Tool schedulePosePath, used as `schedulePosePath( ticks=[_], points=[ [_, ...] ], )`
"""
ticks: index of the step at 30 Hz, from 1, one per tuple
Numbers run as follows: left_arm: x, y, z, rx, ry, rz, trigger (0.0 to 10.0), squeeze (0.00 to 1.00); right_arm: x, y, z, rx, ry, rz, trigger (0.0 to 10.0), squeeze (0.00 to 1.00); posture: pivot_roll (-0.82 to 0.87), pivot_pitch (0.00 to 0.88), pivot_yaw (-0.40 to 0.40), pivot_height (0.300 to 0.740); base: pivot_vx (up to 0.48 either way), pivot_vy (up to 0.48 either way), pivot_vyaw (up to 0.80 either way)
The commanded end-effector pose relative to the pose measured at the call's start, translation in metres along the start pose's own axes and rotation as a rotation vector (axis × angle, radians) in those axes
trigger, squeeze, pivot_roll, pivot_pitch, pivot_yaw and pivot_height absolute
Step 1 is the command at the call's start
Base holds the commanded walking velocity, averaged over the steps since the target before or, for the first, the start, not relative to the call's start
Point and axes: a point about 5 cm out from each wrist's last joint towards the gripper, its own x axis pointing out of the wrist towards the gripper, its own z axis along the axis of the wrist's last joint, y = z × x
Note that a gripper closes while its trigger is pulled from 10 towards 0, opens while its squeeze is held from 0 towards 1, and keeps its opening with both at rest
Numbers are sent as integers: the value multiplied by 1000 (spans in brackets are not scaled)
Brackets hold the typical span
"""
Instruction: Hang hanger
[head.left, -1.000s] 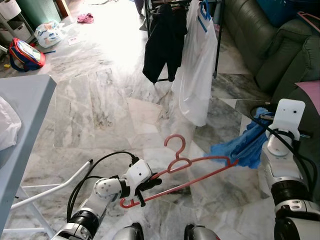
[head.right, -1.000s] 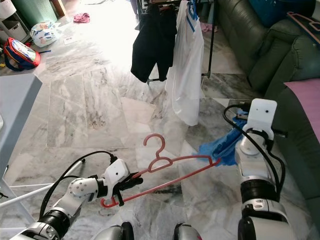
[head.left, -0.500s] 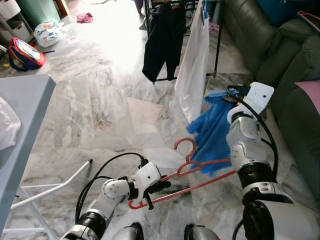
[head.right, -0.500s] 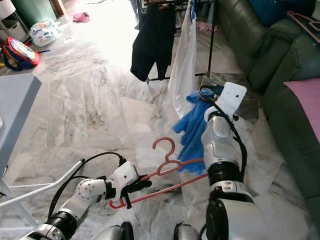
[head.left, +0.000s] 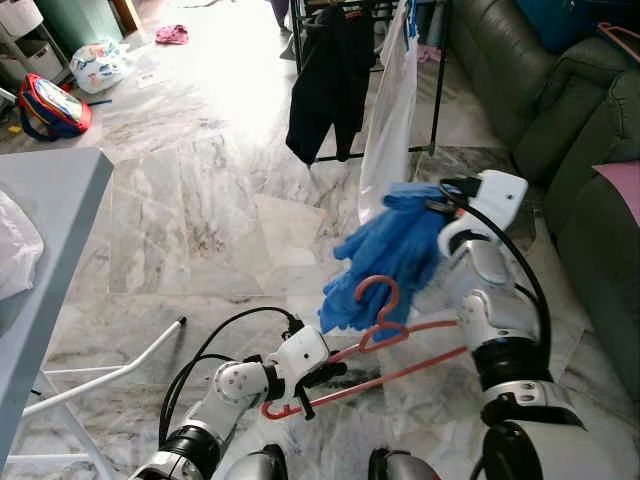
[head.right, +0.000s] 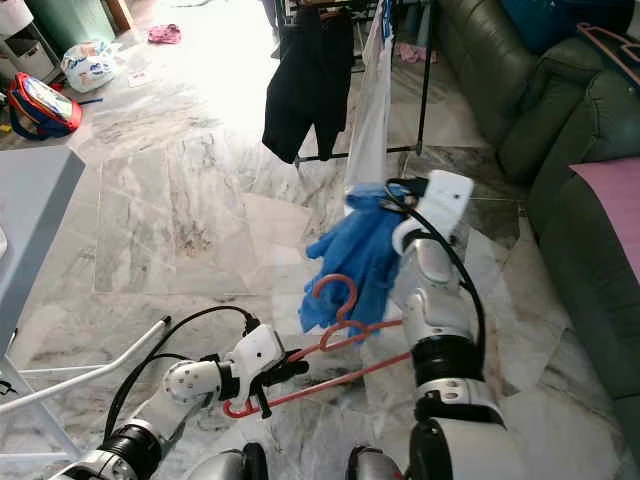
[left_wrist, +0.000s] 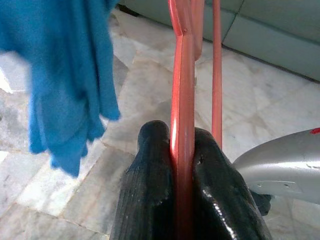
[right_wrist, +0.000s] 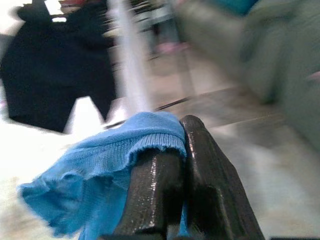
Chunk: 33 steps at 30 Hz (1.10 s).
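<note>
I'm looking into a lived-in home, a living room by the look of it: a polished marble floor (head.left: 200, 200) runs up to a dark green sofa (head.left: 540, 90), and a metal clothes rack (head.left: 436, 80) stands by it with a black garment (head.left: 325, 80) and a white one (head.left: 390, 130) hung up. Across the floor I can see a red and blue child's backpack (head.left: 50, 105), a tied plastic bag (head.left: 97, 65) and a pink bit of clothing (head.left: 172, 36) lying loose, and the corner of a pale grey worktop (head.left: 45, 240) on my left.
</note>
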Motion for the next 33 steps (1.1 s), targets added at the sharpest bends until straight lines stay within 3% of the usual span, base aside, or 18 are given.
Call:
schedulePosePath(
  ticks=[1,3,4,7,9,10,11,12,14,15,21,22,27,28,29,30,33],
  points=[
    [-2,7,2,-11,-24,63,10000,0,-4,-13,-2,-123,-37,-42,0,0,-64,188,40,740,0,0,0],
    [-3,9,4,-21,-37,80,10000,0,-5,-18,-5,-157,-33,-57,0,0,-63,186,40,740,0,0,0],
    [-4,14,9,-46,-82,111,10000,0,-10,-30,-12,-231,-26,-82,0,0,-62,186,40,740,0,0,0],
    [-8,22,15,-87,-146,152,10000,0,-20,-53,-27,-304,4,-172,0,0,-59,182,42,740,0,0,0],
    [-10,23,16,-95,-159,156,10000,0,-22,-59,-29,-349,2,-206,0,0,-58,183,44,740,0,0,0],
    [-13,26,17,-116,-189,154,10000,0,-26,-72,-35,-367,22,-260,0,0,-58,183,44,740,0,0,0],
    [-13,26,17,-116,-189,154,10000,0,-26,-72,-35,-367,22,-260,0,0,-58,183,44,740,0,0,0],
    [-17,27,17,-128,-202,149,10000,0,-30,-85,-39,-402,33,-317,0,0,-58,186,47,740,0,0,0],
    [-18,27,16,-130,-203,148,10000,0,-32,-88,-39,-416,33,-335,0,0,-58,186,47,740,0,0,0],
    [-22,28,12,-130,-188,149,10000,0,-35,-98,-43,-430,52,-382,0,0,-58,186,50,740,0,0,0],
    [-26,35,6,-138,-135,213,10000,0,-44,-114,-52,-481,92,-465,0,0,-52,186,49,740,0,0,0],
    [-25,39,4,-129,-99,273,10000,0,-47,-114,-58,-467,117,-457,0,0,-51,184,48,740,0,0,0],
    [-24,41,1,-138,-74,364,10000,0,-55,-109,-68,-422,145,-415,0,0,-51,180,45,740,0,0,0],
    [-24,44,-2,-158,-49,452,10000,0,-59,-104,-73,-380,158,-369,4824,0,-54,175,45,740,0,0,0],
    [-24,44,-2,-158,-49,452,10000,0,-59,-104,-73,-380,158,-369,4824,0,-54,175,45,740,0,0,0],
    [-26,48,-5,-201,-40,536,10000,0,-62,-101,-77,-361,170,-352,8196,0,-57,173,44,740,0,0,0],
    [-26,48,-5,-201,-40,536,10000,0,-62,-101,-77,-361,170,-352,8196,0,-57,173,44,740,0,0,0]
  ],
)
